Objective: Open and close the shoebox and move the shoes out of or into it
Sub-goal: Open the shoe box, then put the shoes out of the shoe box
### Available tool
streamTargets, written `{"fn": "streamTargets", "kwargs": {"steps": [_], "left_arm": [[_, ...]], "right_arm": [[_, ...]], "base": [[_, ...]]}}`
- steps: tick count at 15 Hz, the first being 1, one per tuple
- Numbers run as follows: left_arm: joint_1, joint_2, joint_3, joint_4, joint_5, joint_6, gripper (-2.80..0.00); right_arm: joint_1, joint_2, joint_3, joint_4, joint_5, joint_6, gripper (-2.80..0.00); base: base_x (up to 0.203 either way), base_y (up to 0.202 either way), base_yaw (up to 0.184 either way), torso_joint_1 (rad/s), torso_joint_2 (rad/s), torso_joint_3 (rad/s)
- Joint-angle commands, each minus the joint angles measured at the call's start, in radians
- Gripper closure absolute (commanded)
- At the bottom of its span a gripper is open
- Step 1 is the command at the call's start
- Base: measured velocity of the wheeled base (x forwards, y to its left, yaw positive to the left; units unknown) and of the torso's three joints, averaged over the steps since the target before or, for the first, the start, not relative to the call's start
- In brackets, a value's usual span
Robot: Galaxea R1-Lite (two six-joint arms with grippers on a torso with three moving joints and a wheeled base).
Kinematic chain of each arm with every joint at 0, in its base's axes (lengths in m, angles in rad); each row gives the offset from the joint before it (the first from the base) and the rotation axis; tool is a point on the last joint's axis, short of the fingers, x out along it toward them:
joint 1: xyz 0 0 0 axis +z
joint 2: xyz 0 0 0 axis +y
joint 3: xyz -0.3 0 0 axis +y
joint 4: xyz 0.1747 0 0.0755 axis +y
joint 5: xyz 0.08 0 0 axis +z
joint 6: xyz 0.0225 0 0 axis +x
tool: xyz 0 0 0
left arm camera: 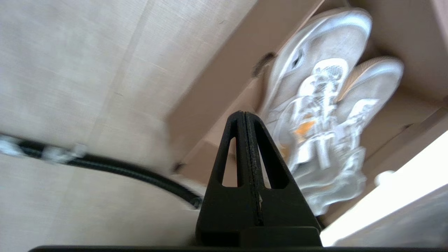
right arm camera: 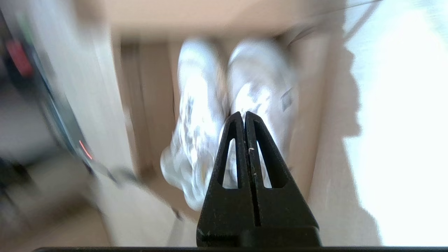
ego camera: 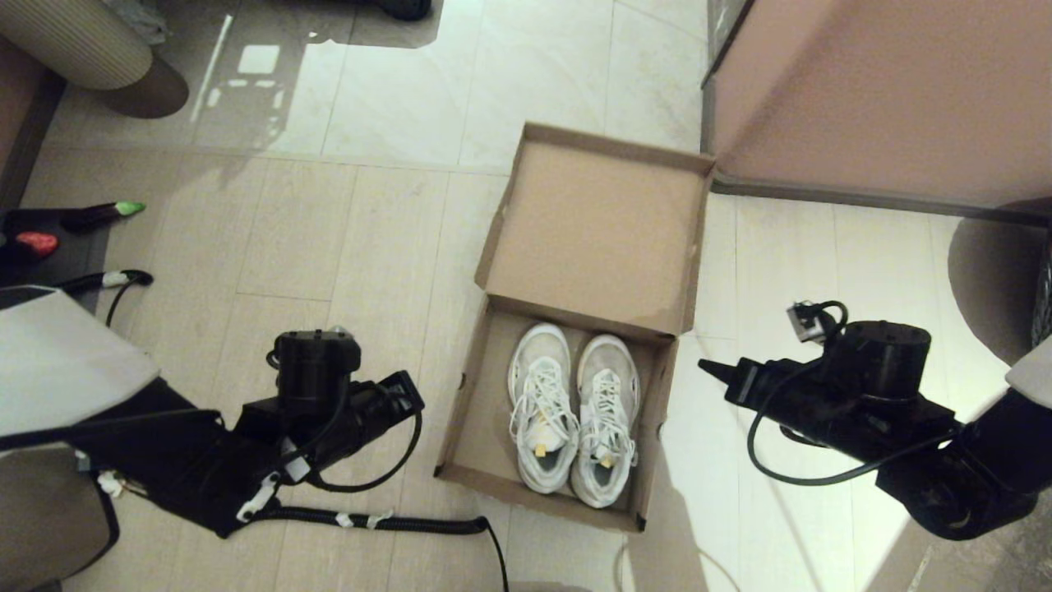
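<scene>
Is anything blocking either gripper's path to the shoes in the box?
Only the shoebox walls. The lid is folded back, so the shoes lie exposed from above. The left gripper and right gripper, both shut, flank the box outside its side walls.

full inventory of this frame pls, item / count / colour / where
shoebox: 1, brown cardboard, on the floor at centre, lid flapped open away from the robot
shoes: 2, white with white laces, side by side inside the shoebox
cabinet: 1, pinkish-brown, far right
ribbed column: 1, beige, far left
floor: light tile
left gripper: 1, black, jaws shut, empty, left of the shoebox
right gripper: 1, black, jaws shut, empty, right of the shoebox
</scene>
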Motion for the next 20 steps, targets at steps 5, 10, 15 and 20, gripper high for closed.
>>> {"fn": "streamTargets", "kwargs": {"steps": [5,10,15,20], "left_arm": [[0.012,-0.116,0.221,-0.156,-0.013,0.083,0.00],[0.015,-0.179,0.253,-0.158,-0.012,0.081,0.00],[0.015,-0.270,0.343,-0.158,-0.010,0.080,0.00],[0.024,-0.402,0.488,-0.158,-0.010,0.079,0.00]], "right_arm": [[0.269,0.030,-0.012,0.169,-0.157,-0.055,0.00],[0.353,0.016,-0.049,0.398,-0.195,-0.056,0.00],[0.438,0.016,-0.100,0.576,-0.195,-0.047,0.00],[0.456,0.033,-0.113,0.693,-0.201,-0.035,0.00]], "base": [[0.000,0.000,0.000,0.000,0.00,0.000],[0.000,0.000,0.000,0.000,0.00,0.000],[0.000,0.000,0.000,0.000,0.00,0.000],[0.000,0.000,0.000,0.000,0.00,0.000]]}}
